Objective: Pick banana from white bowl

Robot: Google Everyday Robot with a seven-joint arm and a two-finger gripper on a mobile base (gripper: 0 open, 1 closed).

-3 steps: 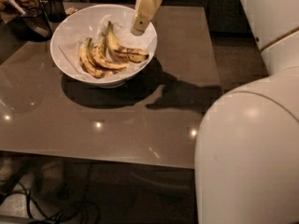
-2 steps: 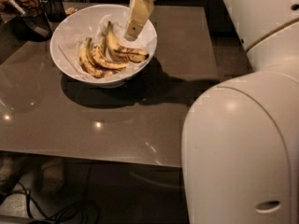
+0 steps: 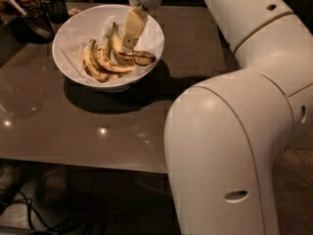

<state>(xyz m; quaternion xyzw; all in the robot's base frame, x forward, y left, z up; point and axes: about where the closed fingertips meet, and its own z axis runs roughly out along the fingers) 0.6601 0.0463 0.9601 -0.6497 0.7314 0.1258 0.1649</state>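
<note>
White bowl (image 3: 67,33) is sitting on the far left part of the glossy brown desk (image 3: 73,126), with paper lining it. Banana (image 3: 105,62) bunch is lying inside the bowl, near its middle, blotched yellow and brown. Pincer (image 3: 129,44) is reaching down into the bowl from above, its tip right at the upper part of the rightmost banana; cannot tell how far open it is or whether it is gripping anything. Bulky white arm (image 3: 234,131) is filling the right side. Dark containers (image 3: 36,13) are standing just beyond the bowl, far left.
</note>
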